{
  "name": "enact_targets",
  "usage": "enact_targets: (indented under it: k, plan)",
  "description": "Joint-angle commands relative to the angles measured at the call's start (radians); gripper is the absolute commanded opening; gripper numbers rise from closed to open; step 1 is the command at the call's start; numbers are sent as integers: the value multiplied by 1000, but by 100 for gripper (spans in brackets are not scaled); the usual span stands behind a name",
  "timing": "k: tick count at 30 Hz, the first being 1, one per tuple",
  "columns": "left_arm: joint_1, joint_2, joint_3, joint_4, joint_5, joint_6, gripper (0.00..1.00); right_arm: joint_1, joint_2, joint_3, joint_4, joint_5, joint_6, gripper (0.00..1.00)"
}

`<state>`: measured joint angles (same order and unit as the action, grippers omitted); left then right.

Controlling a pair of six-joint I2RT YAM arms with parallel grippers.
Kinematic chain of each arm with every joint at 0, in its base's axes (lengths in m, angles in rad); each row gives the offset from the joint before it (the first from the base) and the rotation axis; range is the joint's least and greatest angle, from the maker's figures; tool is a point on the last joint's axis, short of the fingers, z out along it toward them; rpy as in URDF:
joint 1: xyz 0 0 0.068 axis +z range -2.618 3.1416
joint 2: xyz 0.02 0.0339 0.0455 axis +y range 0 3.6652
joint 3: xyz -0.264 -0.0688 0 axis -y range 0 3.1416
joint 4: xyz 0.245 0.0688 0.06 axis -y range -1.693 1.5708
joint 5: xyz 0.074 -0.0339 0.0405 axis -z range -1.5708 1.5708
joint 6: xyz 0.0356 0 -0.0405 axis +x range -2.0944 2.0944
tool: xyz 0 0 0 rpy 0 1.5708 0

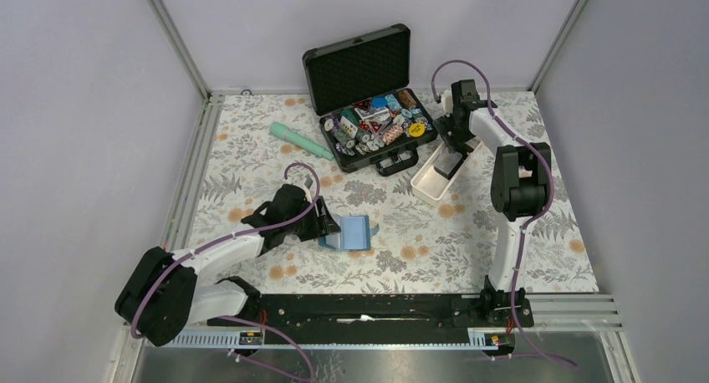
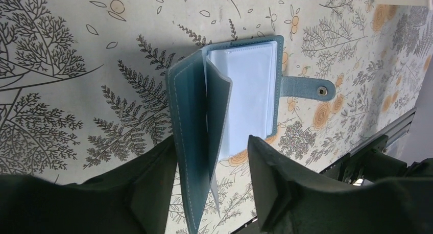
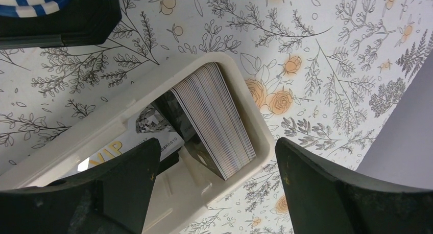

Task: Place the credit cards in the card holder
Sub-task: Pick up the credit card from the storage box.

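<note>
Left gripper held part-open astride card holder cover; right gripper spread wide over credit cards in tray.

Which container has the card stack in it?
The white tray under the right pincer; the black case holds chips, the blue holder only clear sleeves.

Table: case, tray, holder, maybe torch

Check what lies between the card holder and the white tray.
Nothing stands there. The top view shows only bare floral table cover between the card holder and the white tray.
</note>
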<state>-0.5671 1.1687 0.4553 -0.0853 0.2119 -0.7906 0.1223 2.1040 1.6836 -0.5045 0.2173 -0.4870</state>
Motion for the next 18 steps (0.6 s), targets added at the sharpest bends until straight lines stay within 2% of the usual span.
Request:
enact_targets:
  k: [1, 4, 6, 14, 18]
  plan:
    - [7, 8, 0, 45, 3, 8, 50, -4, 8, 24, 2, 11, -33, 90]
    - [7, 9, 2, 35, -3, 17, 39, -4, 17, 18, 18, 37, -45, 90]
    - [7, 8, 2, 31, -5, 20, 36, -5, 26, 15, 24, 55, -52, 89]
    - [7, -1, 4, 16, -16, 30, 33, -3, 42, -1, 73, 108, -71, 82]
    - [7, -1, 5, 15, -19, 31, 33, -4, 33, -6, 80, 121, -79, 75]
